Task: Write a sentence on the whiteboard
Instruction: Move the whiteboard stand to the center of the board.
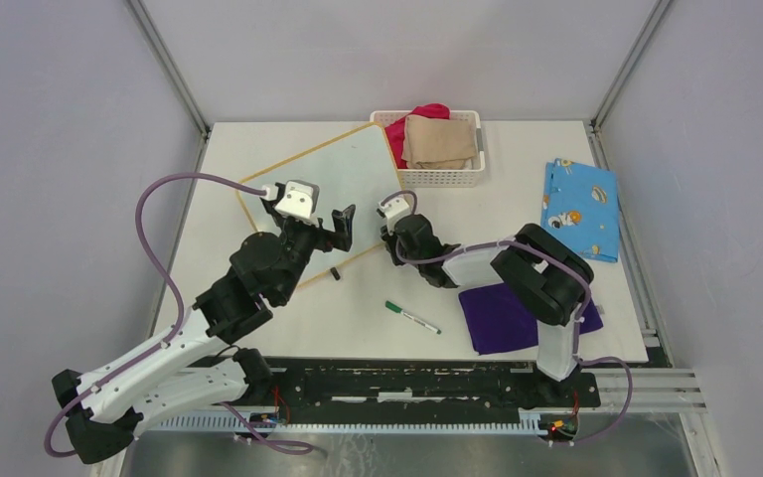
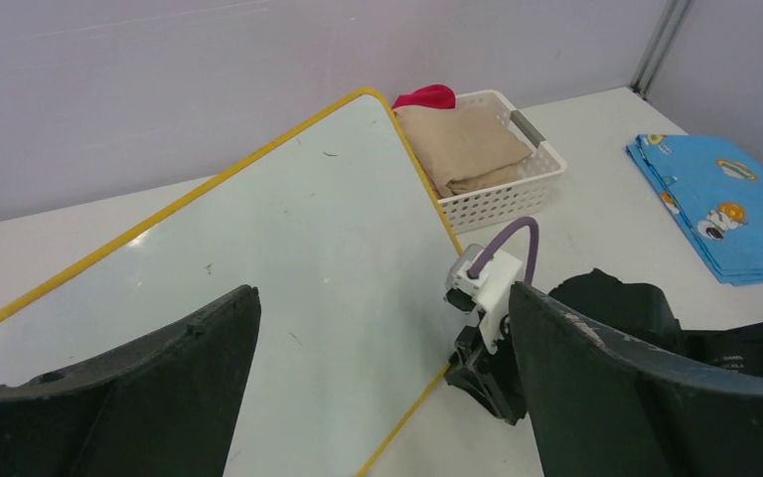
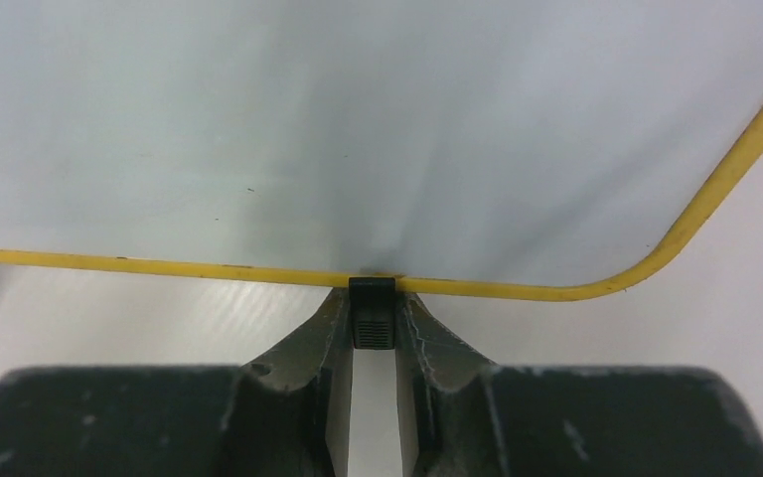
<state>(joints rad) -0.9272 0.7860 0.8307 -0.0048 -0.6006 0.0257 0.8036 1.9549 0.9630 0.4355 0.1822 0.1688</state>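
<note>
Setup stage, nothing written yet: right gripper (image 3: 373,333) pinches the whiteboard (image 3: 358,129)'s black foot (image 3: 373,298), left gripper (image 2: 382,298) gapes wide, marker (image 1: 412,317) needs grabbing next.

top: overhead, far | wrists: close, forward | shared: whiteboard (image 1: 343,174)

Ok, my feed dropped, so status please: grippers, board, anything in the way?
Left gripper open over whiteboard. Right gripper pinching its black foot. Board blank. Marker loose on table, nothing in the way.
</note>
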